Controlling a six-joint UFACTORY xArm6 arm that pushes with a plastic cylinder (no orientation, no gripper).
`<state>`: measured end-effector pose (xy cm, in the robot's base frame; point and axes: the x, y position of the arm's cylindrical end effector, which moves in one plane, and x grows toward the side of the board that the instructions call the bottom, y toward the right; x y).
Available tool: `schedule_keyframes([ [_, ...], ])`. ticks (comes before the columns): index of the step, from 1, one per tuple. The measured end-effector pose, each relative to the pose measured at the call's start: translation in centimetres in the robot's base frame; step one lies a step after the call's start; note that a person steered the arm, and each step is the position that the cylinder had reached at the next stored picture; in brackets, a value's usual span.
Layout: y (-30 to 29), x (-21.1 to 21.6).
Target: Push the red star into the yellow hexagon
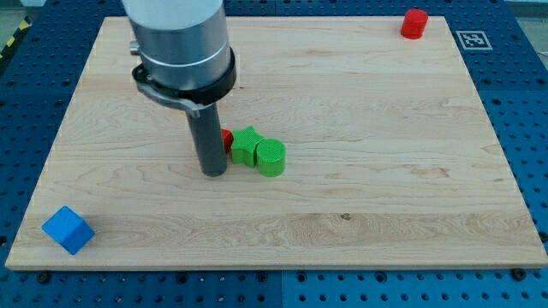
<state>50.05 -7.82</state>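
My tip (213,172) rests on the board left of centre. Right behind the rod, a small piece of a red block (227,139) shows on its right side; its shape is hidden by the rod. A green star (246,145) touches that red block on its right, and a green cylinder (271,157) touches the star on the right. No yellow hexagon is visible anywhere in the view.
A red cylinder (414,23) stands near the board's top right corner. A blue cube (67,229) sits at the bottom left corner. The wooden board (360,214) lies on a blue perforated table.
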Motion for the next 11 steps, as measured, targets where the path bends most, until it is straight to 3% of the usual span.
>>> schedule_keyframes([
  [2, 1.3, -4.0],
  [4, -2.3, -8.3],
  [8, -6.8, -11.4],
  [9, -6.8, -14.9],
  [11, -7.6, -16.9],
])
